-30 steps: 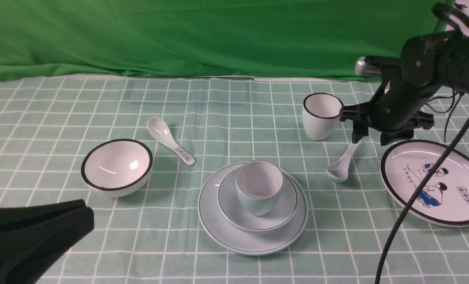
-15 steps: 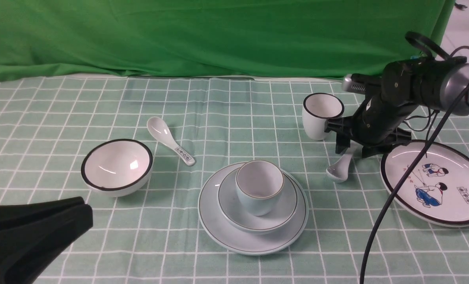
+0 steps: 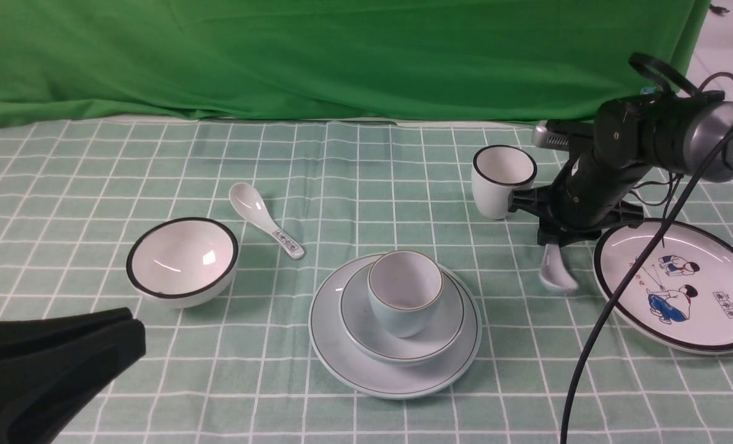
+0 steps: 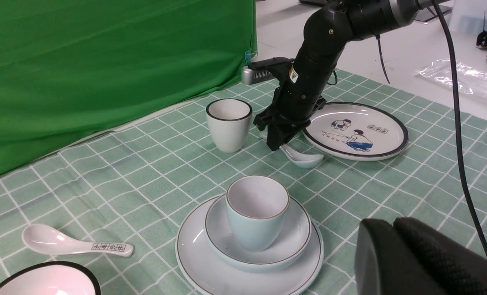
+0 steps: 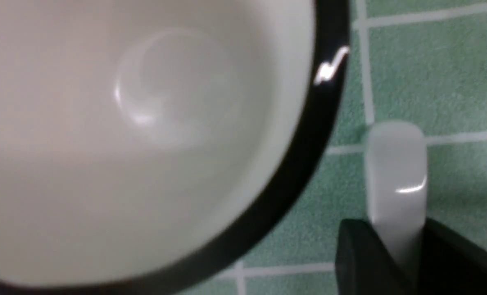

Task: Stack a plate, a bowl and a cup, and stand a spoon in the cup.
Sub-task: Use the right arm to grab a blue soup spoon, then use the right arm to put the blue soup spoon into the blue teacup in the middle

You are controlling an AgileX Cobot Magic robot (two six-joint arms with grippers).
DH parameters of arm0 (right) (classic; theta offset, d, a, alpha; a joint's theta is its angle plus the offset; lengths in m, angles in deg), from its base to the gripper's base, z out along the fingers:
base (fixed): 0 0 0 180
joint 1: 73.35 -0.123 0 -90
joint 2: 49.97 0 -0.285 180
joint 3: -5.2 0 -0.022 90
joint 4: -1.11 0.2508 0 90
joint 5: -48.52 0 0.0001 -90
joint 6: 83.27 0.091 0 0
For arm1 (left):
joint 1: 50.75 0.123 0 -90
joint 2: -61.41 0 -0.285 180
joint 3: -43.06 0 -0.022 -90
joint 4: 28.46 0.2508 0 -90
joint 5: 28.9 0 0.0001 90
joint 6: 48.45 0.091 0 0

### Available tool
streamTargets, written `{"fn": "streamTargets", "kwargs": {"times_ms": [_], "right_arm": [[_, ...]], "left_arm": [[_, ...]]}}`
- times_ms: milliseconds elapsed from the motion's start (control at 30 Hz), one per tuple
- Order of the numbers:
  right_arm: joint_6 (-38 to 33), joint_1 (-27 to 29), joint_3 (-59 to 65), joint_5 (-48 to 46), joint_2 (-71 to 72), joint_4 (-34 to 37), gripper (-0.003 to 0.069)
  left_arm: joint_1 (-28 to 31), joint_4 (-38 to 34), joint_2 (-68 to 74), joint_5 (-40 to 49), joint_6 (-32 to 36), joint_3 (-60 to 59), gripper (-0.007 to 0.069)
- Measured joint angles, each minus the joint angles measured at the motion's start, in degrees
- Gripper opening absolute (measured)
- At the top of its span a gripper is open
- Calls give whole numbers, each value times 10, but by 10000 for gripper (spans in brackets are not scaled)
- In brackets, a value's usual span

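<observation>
In the middle of the cloth the pale blue-green plate [image 3: 332, 354] carries the bowl [image 3: 454, 314], and the cup [image 3: 403, 302] stands upright in the bowl. The plain white spoon [image 3: 556, 274] lies right of the stack, its scoop on the cloth beside the cartoon plate. My right gripper [image 3: 551, 242] is down over its handle. In the right wrist view the handle stands between the fingers, and the gripper [image 5: 397, 231] is still closing on it. At the near left my left gripper [image 3: 137, 330] hangs shut with nothing in it, also seen in its own view [image 4: 390, 224].
A black-rimmed white cup [image 3: 502, 179] stands close behind the right gripper. The cartoon plate [image 3: 625, 246] lies just right of the spoon. A black-rimmed white bowl [image 3: 181, 259] and a spoon with a patterned handle [image 3: 267, 223] sit at the left. A black cable [image 3: 613, 308] hangs over the right side.
My right gripper came down onto the spoon's handle and is closing on it. The spoon swung, its scoop shifting right toward the cartoon plate. The left arm stayed put.
</observation>
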Motion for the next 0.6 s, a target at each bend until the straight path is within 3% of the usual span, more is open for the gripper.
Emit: {"fn": "streamTargets", "kwargs": {"times_ms": [233, 433, 500, 567, 600], "right_arm": [[-50, -12, 1, -75, 43, 10, 167], [-112, -40, 56, -124, 172, 6, 167], [-127, -60, 109, -92, 237, 6, 167], [-145, -100, 207, 19, 319, 6, 167], [-149, -106, 215, 29, 332, 6, 167]], "left_arm": [[0, 0, 0, 4, 0, 0, 18], [0, 0, 0, 4, 0, 0, 18], [0, 0, 0, 4, 0, 0, 18], [0, 0, 0, 4, 0, 0, 18], [0, 0, 0, 4, 0, 0, 18]]}}
